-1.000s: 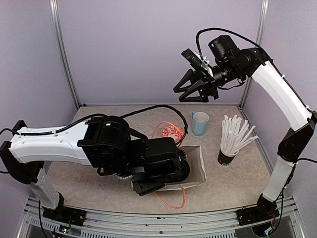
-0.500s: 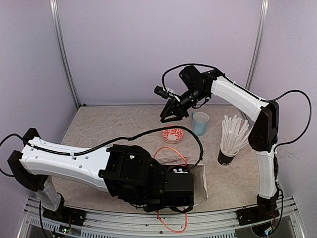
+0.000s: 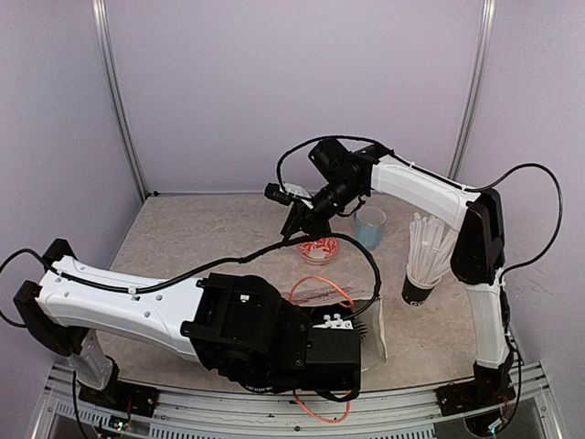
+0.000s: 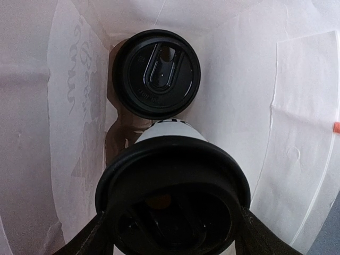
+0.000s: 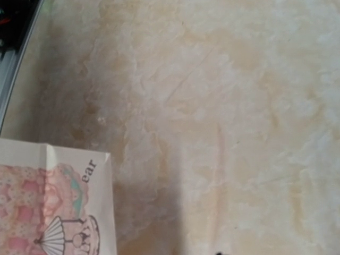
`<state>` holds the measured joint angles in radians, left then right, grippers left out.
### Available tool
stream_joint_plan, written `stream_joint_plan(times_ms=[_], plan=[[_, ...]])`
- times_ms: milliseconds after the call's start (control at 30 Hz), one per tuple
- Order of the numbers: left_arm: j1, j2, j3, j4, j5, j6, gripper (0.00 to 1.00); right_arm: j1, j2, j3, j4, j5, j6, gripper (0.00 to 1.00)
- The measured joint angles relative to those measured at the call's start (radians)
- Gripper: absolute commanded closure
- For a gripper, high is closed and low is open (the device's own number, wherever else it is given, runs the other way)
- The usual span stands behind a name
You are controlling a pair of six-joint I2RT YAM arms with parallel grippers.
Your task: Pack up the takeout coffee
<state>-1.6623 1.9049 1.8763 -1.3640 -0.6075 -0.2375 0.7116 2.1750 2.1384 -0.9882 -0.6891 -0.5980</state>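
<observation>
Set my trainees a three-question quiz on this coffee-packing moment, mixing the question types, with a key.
1. How many black-lidded cups does the left wrist view show inside the bag?
2. The left gripper grips: A a straw, B a black-lidded cup, C a mug?
3. True or false: the right gripper hangs over the straws.
Key: 1 two. 2 B. 3 false: it hangs near the patterned bowl.
</observation>
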Motion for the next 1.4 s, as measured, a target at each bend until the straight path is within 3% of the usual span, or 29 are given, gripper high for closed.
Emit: stream_joint_plan(times_ms=[1400], plan=[[0.059,-0.023,-0.021,0.011,-0.072,0.045,0.48,0.019,0.007,-0.167,0.056,-0.013,-0.038,0.62]])
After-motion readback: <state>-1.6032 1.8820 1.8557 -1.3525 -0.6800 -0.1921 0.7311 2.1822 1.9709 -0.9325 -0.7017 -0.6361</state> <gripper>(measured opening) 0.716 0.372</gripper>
